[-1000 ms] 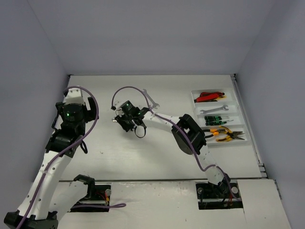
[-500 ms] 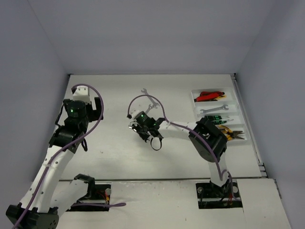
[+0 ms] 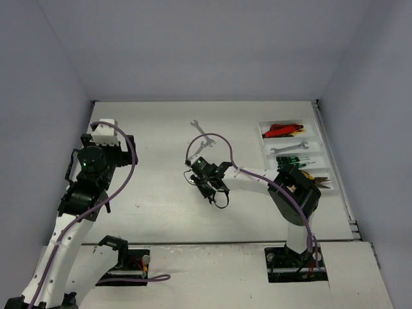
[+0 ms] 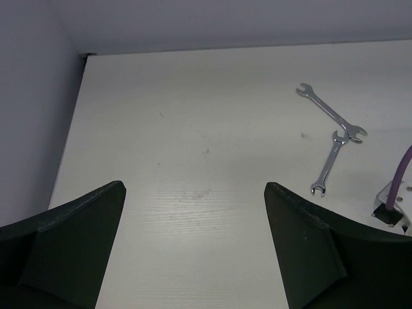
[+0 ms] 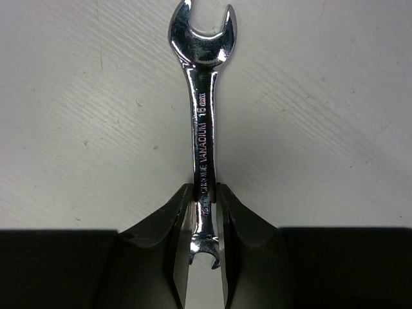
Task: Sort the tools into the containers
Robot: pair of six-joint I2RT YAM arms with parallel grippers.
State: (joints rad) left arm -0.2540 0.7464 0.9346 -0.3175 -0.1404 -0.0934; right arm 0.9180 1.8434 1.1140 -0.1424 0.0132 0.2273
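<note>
My right gripper (image 5: 205, 193) is shut on the shaft of a silver wrench (image 5: 203, 116) near one end; its other open end points away over the table. In the top view this gripper (image 3: 207, 182) is at the table's middle. Two more silver wrenches (image 3: 198, 129) (image 3: 202, 147) lie touching just beyond it; they also show in the left wrist view (image 4: 331, 113) (image 4: 327, 166). My left gripper (image 4: 193, 187) is open and empty above bare table at the left (image 3: 104, 143). The white tray (image 3: 262, 138) at the right holds red cutters (image 3: 281, 131), a wrench (image 3: 288, 147), screwdrivers (image 3: 293, 161) and pliers (image 3: 310, 181).
Grey walls close in the table on the left, back and right. The right arm's elbow (image 3: 296, 193) sits close beside the tray's near end. A purple cable (image 3: 212, 138) loops over the two loose wrenches.
My right gripper has carried the wrench from left of centre to the right and nearer. My left arm has drawn back a little to the left.
</note>
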